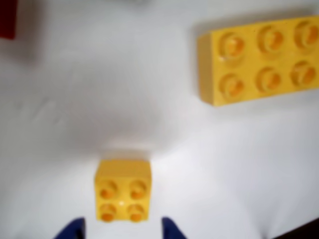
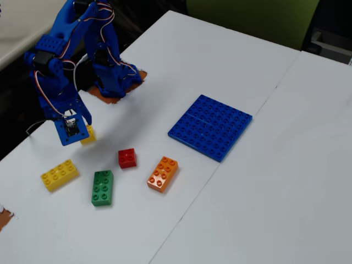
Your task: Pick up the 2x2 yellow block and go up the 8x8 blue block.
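The 2x2 yellow block (image 1: pixel 122 190) is sitting studs-up on the white table (image 1: pixel 75 99), low in the wrist view, between the two blue fingertips (image 1: pixel 172 229) poking in from the bottom edge. I am reading the gripper (image 1: pixel 121 230) as spread apart, with nothing in it: a tip is showing on each side of the block and neither seems to be touching it. In the fixed view the gripper (image 2: pixel 74 132) is hanging over the block (image 2: pixel 88 134) near the table's left edge, hiding most of it.

To grasp well, I am aiming to keep the block centred between the tips and come down so the pads meet its flat sides below the studs. Then I am closing squarely, since an off-centre squeeze could twist the block.

The longer yellow brick (image 1: pixel 261 59) is lying well apart at upper right in the wrist view, so I judge it no obstacle. The red brick (image 2: pixel 127 158), green brick (image 2: pixel 102 187) and orange brick (image 2: pixel 163 173) are lying between here and the 8x8 blue block (image 2: pixel 210 126), which is well apart to the right. I am planning a high lift before carrying across.
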`<action>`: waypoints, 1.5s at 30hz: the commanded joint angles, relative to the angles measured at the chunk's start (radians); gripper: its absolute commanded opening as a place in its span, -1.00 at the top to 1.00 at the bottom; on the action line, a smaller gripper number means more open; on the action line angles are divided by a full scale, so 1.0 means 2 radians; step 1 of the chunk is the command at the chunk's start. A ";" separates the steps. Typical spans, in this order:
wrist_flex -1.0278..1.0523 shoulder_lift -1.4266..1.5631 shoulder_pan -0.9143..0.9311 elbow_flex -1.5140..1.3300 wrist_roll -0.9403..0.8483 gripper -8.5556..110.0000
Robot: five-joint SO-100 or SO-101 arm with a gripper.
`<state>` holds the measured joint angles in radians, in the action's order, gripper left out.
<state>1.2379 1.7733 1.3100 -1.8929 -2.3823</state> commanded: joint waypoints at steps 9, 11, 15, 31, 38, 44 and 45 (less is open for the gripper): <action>-0.021 -0.017 -0.005 -0.004 0.000 0.51; -0.027 -0.025 -0.005 -0.004 0.000 0.51; -0.031 -0.043 -0.005 -0.004 0.001 0.51; -0.038 -0.077 -0.002 -0.005 -0.005 0.50; -0.063 -0.085 0.003 -0.021 -0.014 0.50; -0.065 -0.086 0.005 -0.022 -0.014 0.50; -0.064 -0.086 0.005 -0.022 -0.014 0.50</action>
<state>1.1183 1.5984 1.3131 -1.9374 -2.4037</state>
